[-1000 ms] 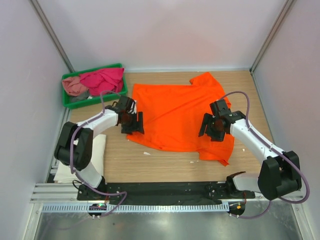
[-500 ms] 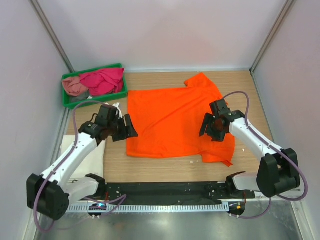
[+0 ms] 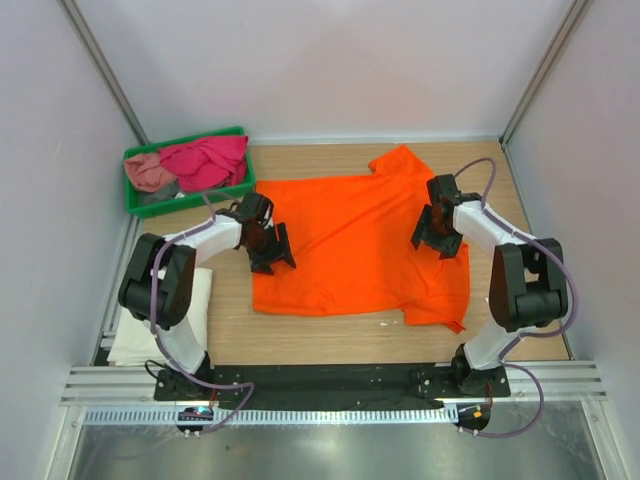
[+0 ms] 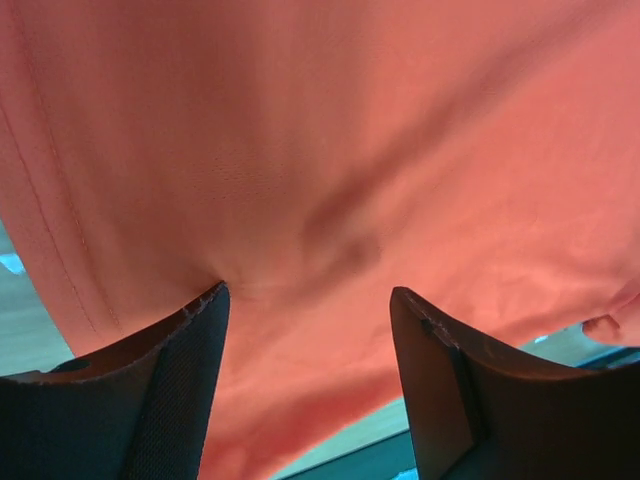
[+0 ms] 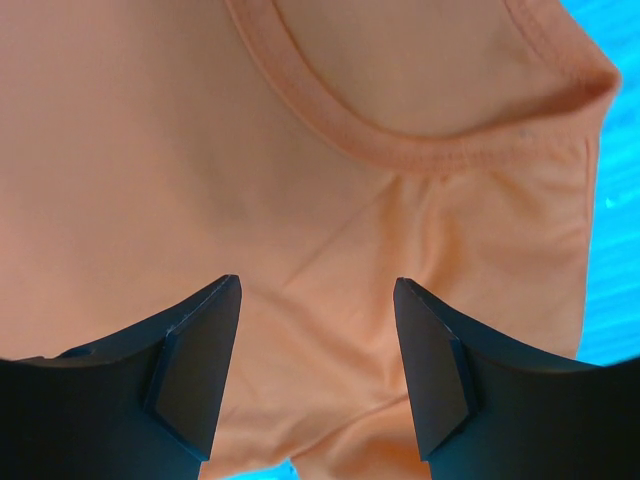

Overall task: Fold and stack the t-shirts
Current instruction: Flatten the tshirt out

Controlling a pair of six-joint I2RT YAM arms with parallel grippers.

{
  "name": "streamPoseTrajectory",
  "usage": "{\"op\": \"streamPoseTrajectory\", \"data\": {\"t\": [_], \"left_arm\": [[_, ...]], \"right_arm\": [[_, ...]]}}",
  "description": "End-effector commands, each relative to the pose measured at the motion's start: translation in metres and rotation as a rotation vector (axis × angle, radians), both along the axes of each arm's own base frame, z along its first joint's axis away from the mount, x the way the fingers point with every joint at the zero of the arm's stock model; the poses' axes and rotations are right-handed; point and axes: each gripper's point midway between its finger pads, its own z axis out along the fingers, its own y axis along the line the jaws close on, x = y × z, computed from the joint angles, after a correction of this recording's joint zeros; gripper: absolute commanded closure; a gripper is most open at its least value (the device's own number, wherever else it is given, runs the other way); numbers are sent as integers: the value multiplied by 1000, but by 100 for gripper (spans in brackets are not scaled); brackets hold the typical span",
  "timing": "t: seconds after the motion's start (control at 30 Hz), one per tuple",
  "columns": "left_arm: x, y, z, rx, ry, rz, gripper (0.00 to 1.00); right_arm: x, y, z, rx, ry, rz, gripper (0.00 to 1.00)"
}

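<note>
A bright orange t-shirt [image 3: 360, 245] lies spread flat in the middle of the table, one sleeve pointing to the far side. My left gripper [image 3: 272, 252] hangs open over the shirt's left edge. In the left wrist view the orange cloth [image 4: 330, 150] fills the frame beneath the open left gripper [image 4: 310, 300]. My right gripper [image 3: 438, 238] stands open above the shirt's right part. The right wrist view shows the open right gripper [image 5: 318, 290] above the cloth near the collar [image 5: 400, 150]. Neither gripper holds anything. A white t-shirt [image 3: 128, 340] lies at the table's left edge.
A green tray [image 3: 185, 139] at the far left corner holds a magenta shirt [image 3: 205, 160] and a dusty pink one [image 3: 148, 172]. Side walls close in the table left and right. Small white scraps [image 3: 383, 324] lie near the shirt's front hem.
The orange shirt has been pulled flatter and squarer. My left arm swung out to the left, then came back over the shirt's left edge. My right gripper shifted toward the far side.
</note>
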Motion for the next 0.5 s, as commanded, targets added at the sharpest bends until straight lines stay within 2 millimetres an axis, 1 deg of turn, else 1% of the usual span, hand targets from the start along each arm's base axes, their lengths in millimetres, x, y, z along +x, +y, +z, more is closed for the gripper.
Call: {"op": "streamPoseTrajectory", "data": {"t": [0.0,0.03,0.07,0.1,0.13,0.17,0.2,0.23,0.27,0.3,0.33,0.37,0.4,0.43,0.47], "left_arm": [[24,6,-2,16,-45,32,32],[31,6,-4,15,-51,37,32],[35,8,-7,18,-47,44,32],[39,16,-19,27,-17,62,32],[51,15,-17,11,-23,68,32],[57,17,-20,7,-16,76,32],[66,24,-23,6,-14,95,32],[71,26,-31,10,4,93,33],[88,25,-23,7,-26,91,33],[96,27,-21,14,-33,92,32],[95,30,-24,36,-11,77,32],[108,31,-13,44,-45,77,30],[106,31,-9,51,-41,71,29],[108,32,3,50,-65,65,28],[103,32,10,49,-70,63,25]], "right_arm": [[26,-9,-3,-73,-47,28,31],[33,-6,-11,-66,-55,40,31],[37,-6,-15,-69,-57,53,31],[44,-5,-16,-69,-68,60,31],[50,-5,-27,-77,-52,70,31],[55,-5,-30,-84,-50,88,32],[69,-4,-27,-91,-68,99,31],[74,-4,-28,-98,-62,109,31],[79,-5,-39,-111,-36,116,31],[97,-5,-29,-123,-68,131,31],[100,-6,-28,-131,-54,133,31],[104,-4,-28,-132,-47,139,31],[115,-3,-15,-131,-75,137,31],[109,-4,-11,-138,-53,135,31],[107,-2,-5,-139,-51,138,31]]}}
